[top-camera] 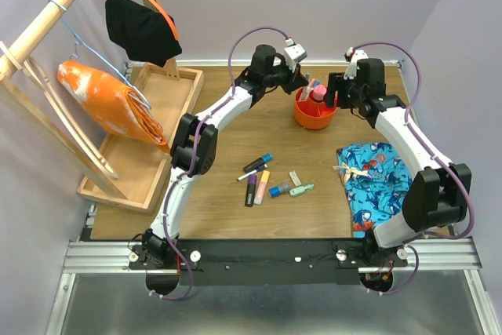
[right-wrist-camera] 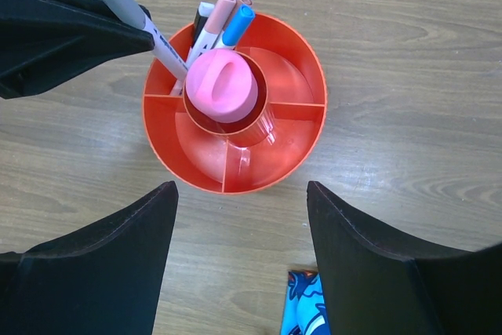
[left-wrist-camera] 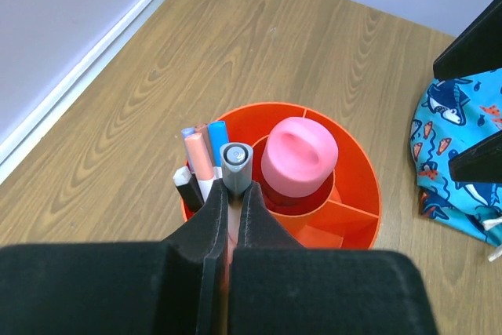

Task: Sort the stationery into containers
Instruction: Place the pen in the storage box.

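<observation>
While my left gripper (left-wrist-camera: 233, 194) is clamped on a grey-capped pen (left-wrist-camera: 235, 161), that pen stands steeply tilted at the orange-red pot (left-wrist-camera: 357, 194). Its cap is up at my fingertips and its lower end is down inside the outer compartment where several other pens (left-wrist-camera: 200, 151) stand. Its long axis runs nearly straight down from my jaws, leaning outward from the pot's middle, so I judge that parting these fingers should let it slide home. My right gripper (right-wrist-camera: 241, 194) hangs above the same pot, jaws wide apart, holding nothing. The loose markers (top-camera: 267, 182) lie well apart from the pot on the table (top-camera: 227, 115), nearer my bases.
</observation>
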`<state>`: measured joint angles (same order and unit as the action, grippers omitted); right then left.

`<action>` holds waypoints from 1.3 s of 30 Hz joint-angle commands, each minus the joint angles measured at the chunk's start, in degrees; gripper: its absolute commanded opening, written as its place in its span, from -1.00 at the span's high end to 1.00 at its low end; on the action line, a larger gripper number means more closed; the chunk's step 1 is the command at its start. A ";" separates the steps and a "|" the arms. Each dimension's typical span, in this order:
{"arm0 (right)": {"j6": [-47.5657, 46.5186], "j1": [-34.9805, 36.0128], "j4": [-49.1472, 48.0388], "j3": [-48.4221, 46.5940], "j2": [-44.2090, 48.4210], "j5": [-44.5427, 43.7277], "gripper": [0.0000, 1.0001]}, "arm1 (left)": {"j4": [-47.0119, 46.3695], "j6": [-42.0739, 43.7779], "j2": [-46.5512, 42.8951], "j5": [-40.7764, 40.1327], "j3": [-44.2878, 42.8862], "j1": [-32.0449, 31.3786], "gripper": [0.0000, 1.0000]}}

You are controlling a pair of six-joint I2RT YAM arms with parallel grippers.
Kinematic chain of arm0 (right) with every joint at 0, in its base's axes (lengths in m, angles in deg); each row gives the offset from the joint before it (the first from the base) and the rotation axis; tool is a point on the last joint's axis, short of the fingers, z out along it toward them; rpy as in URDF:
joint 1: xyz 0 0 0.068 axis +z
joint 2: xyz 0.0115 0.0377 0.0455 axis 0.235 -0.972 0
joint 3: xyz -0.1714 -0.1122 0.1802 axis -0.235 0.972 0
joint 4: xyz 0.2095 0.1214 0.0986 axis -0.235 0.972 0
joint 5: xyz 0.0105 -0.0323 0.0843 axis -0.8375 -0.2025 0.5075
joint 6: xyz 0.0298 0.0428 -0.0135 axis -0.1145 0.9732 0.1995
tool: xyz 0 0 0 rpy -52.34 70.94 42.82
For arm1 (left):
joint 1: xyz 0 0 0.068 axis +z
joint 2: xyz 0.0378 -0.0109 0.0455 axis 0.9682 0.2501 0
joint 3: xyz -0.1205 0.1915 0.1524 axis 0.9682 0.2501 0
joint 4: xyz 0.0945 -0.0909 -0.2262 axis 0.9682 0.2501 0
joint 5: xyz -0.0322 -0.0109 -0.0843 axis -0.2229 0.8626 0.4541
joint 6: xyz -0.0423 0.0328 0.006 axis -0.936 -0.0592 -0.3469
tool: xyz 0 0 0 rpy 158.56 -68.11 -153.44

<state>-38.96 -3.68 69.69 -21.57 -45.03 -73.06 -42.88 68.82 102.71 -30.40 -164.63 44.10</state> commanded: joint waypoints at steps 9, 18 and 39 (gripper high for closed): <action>0.72 -0.24 -0.81 -0.40 -1.66 -0.12 -0.49 | 3.27 3.56 1.16 -3.73 1.82 0.04 1.00; 1.07 -0.24 -1.25 0.65 -1.40 0.14 -0.49 | 5.73 5.15 2.56 -4.87 2.09 0.04 1.00; 1.33 -0.24 -3.36 0.12 -2.63 2.51 -0.49 | 13.62 9.79 -16.05 -6.88 6.47 1.10 -0.11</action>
<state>-38.17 -3.70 68.46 -21.57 -46.71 -72.32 -33.13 74.24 99.61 -35.68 -162.11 44.44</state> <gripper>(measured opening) 0.747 0.552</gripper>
